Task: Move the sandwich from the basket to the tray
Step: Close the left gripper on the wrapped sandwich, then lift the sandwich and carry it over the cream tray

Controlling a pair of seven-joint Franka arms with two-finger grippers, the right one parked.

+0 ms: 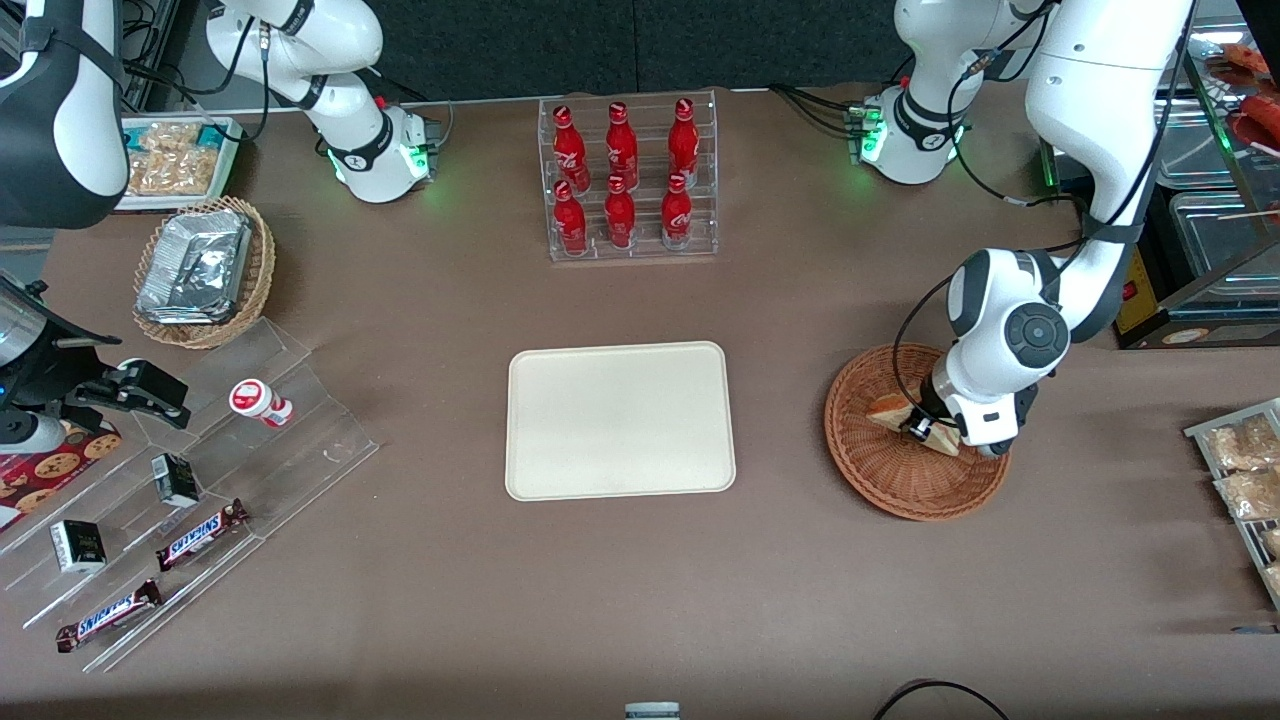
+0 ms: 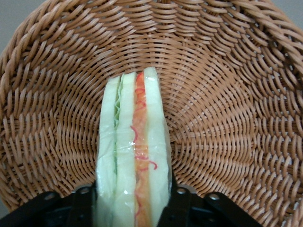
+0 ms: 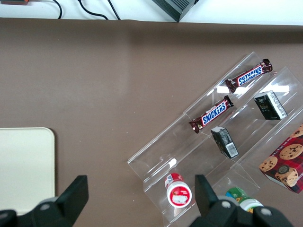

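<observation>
Item: sandwich (image 2: 133, 151), a wedge standing on edge in the basket (image 1: 880, 470), roughly in the middle. My gripper (image 2: 133, 201) is down inside the bowl, its fingers (image 2: 176, 203) pressed on the two bread faces, clamped across the layers (gripping the flat sides, I judge, keeps the filling from squeezing out). Item: tray (image 1: 620, 420), bare, mid-table, well apart from the basket toward the parked arm's end. Lift not yet made.
</observation>
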